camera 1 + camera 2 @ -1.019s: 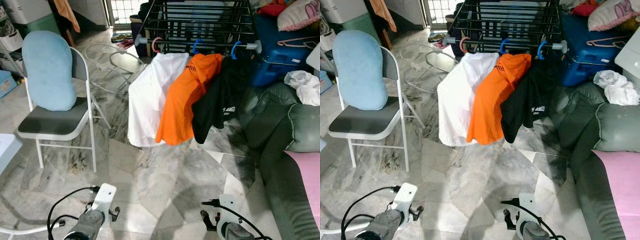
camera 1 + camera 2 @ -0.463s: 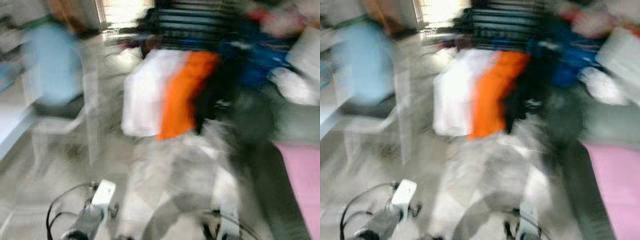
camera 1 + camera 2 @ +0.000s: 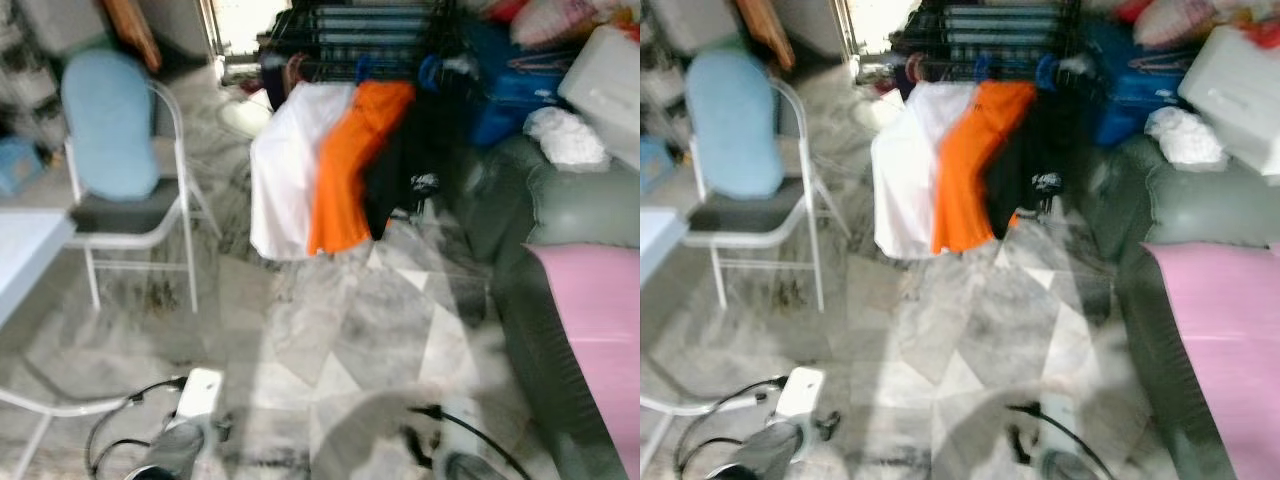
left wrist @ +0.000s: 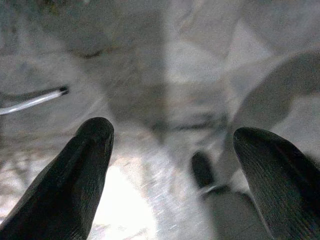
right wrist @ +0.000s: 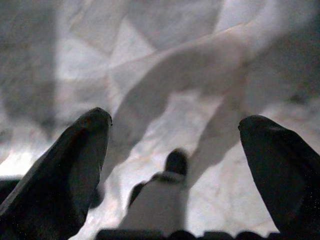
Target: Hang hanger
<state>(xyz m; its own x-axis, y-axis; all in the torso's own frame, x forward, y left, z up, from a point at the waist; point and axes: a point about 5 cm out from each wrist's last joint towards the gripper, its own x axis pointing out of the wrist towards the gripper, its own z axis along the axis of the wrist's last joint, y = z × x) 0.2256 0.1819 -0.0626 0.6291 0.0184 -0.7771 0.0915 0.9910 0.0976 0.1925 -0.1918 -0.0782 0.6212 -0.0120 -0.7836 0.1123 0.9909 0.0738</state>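
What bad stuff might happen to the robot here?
It might snag a foot on the white table's metal leg on the floor by its left gripper. It might also bump the folding chair on its left while walking. Both grippers hang open and hold no hanger; the right gripper points at the floor.

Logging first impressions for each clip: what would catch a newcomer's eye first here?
Most striking is the bright orange T-shirt hanging on the black metal drying rack, between a white T-shirt on its left and a black T-shirt on its right. To the left stands a white folding chair with a pale blue cushion against its back.
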